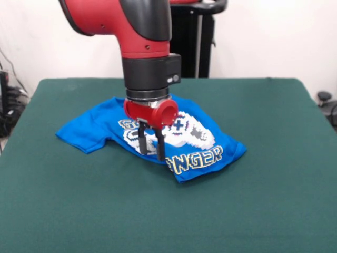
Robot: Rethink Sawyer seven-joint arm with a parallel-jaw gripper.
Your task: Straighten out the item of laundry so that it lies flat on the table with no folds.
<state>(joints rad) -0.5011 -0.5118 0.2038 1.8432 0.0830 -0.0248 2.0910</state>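
The jaws (151, 147) point down at a slight tilt over the blue T-shirt (105, 124), with a wide gap between the two dark fingers (159, 146). Their tips hover above the cloth, and they do not pinch any fabric. The shirt lies crumpled and folded on the green surface (263, 200), directly below the jaws and spreading to both sides. The letters "NGER" show just beside the fingertips.

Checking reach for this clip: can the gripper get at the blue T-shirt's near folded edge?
Probably yes: the gripper hangs directly over the bright blue printed T-shirt at that edge, with nothing between them on the dark green table.
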